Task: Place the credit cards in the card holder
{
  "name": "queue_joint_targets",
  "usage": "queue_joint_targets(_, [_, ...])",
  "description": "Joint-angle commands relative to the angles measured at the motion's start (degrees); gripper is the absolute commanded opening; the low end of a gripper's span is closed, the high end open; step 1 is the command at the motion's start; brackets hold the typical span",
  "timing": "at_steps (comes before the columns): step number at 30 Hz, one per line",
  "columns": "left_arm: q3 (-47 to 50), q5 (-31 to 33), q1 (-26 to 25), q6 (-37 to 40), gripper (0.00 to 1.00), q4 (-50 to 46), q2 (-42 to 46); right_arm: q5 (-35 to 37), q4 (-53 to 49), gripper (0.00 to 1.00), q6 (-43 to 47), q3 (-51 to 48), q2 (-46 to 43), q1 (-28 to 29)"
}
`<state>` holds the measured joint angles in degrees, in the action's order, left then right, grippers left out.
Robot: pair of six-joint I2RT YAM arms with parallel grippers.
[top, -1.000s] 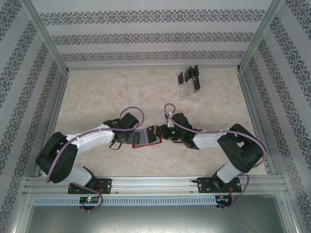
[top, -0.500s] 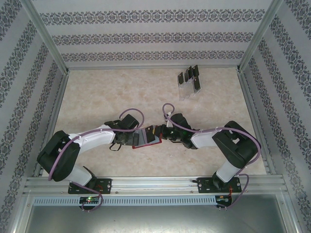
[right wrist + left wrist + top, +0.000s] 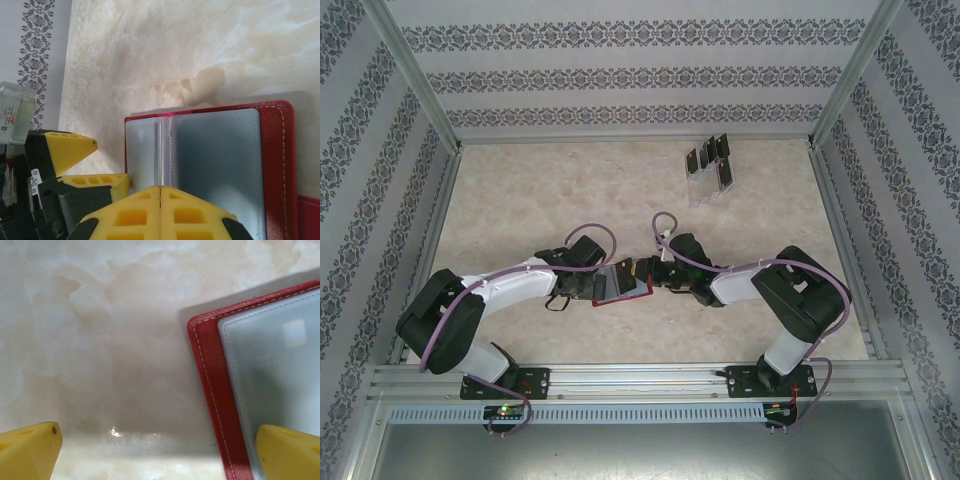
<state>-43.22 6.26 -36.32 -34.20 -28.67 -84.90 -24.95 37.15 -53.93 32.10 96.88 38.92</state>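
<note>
At the middle of the table [image 3: 520,200], saw the left gripper [image 3: 160,455] with jaws spread wide. Just beside it, found the red card holder [image 3: 623,285] lying open, grey pocket up. Then saw the right gripper [image 3: 160,192] over it, jaws pressed together. Far back right, spotted the credit cards [image 3: 710,165] standing in a clear rack [image 3: 705,192]

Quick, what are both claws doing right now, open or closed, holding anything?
Left claw: open wide, straddling the card holder's edge, gripping nothing.
Right claw: shut; whether it pinches anything cannot be told.
</note>
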Motion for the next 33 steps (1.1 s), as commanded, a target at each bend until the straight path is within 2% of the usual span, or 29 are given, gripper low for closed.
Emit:
queue_joint_targets(1, [1.5, 1.7, 0.1, -0.6, 1.0, -1.5, 0.3, -1.0, 3.0, 0.0, -0.6, 1.3, 1.3, 0.8])
queue_joint_targets(33, [1.4, 2.6, 0.1, -0.6, 1.0, -2.8, 1.3, -3.9, 5.3, 0.0, -2.6, 2.2, 5.2, 1.3])
